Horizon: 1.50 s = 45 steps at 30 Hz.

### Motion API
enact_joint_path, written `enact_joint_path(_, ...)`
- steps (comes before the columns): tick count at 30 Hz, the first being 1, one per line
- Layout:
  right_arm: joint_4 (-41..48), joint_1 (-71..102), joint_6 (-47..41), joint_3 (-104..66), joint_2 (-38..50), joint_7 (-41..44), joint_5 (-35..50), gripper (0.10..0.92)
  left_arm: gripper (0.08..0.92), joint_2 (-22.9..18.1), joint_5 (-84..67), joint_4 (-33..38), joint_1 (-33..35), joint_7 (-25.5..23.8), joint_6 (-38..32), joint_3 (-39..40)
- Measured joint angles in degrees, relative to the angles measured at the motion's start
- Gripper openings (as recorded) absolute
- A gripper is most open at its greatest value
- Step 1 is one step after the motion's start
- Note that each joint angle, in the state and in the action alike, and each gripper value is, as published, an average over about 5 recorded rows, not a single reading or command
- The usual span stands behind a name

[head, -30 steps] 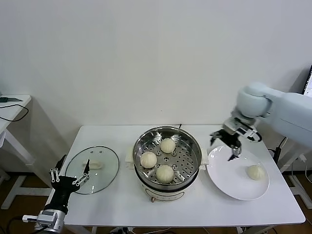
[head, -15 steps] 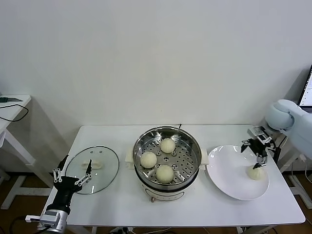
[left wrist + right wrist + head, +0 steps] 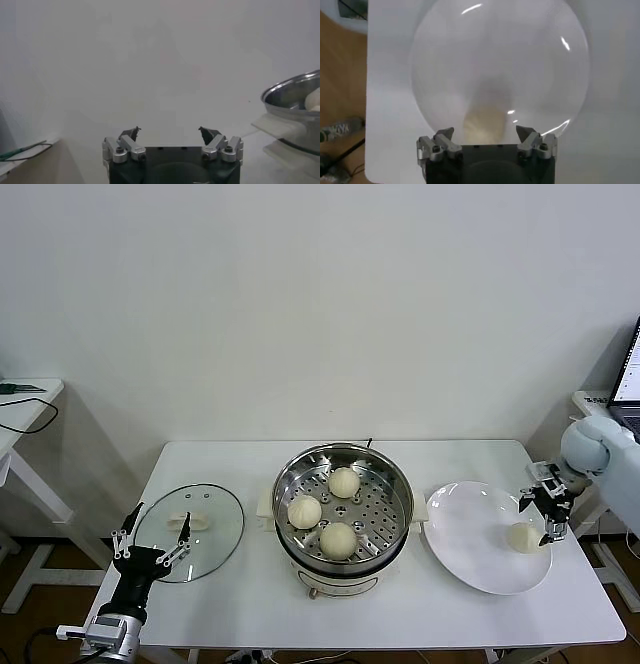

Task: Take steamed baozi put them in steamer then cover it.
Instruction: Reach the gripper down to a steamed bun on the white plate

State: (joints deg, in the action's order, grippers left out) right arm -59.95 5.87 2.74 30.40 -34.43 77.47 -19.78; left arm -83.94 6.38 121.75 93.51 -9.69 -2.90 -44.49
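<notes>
**A:** What's closest to me?

**B:** I see my left gripper (image 3: 150, 546) at the table's (image 3: 250, 604) near left corner, fingers spread wide and holding nothing. Just beyond it the glass lid (image 3: 190, 532) lies flat, its rim close to the left edge, with a bare strip of tabletop between it and the steamer (image 3: 343, 506).

**A:** And toward the front edge?

**B:** There's open tabletop in front of the steamer and in front of the white plate (image 3: 470, 544).

**A:** Counts?

**B:** Four buns in all. Three sit on the perforated tray inside the steamer: one at the near side (image 3: 339, 539), one on the left (image 3: 304, 511), one at the far side (image 3: 345, 482). The fourth bun (image 3: 524, 536) lies on the plate's right side, near its rim. One lid, one steamer, one plate.

**A:** The right arm?

**B:** My right gripper (image 3: 549, 511) hangs at the plate's right rim, just above that last bun, jaws wide apart and gripping nothing. The wrist camera shows the bun (image 3: 485, 125) between the fingertips' line, below them.
</notes>
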Motion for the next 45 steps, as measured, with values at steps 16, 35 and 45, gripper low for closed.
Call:
enact_joint_path(16, 5.3, 4.0, 0.9, -5.2, -4.0, -1.0, -4.1, 0.823, 0.823, 0.0, 0.1, -1.2, -0.8, -0.1, 0.0, 0.1)
enact_joint_path(35, 6.4, 5.4, 1.8, -6.8, -5.5, -0.5, -7.1, 0.743, 0.823, -0.1, 0.1, -1.2, -1.1, -0.1, 0.2, 0.0)
enact_joint_path(45, 6.4, 5.7, 2.0, -7.0, -5.6, -0.5, -7.5, 0.706, 0.823, -0.1, -0.1, -0.7, -1.1, -0.1, 0.3, -0.1)
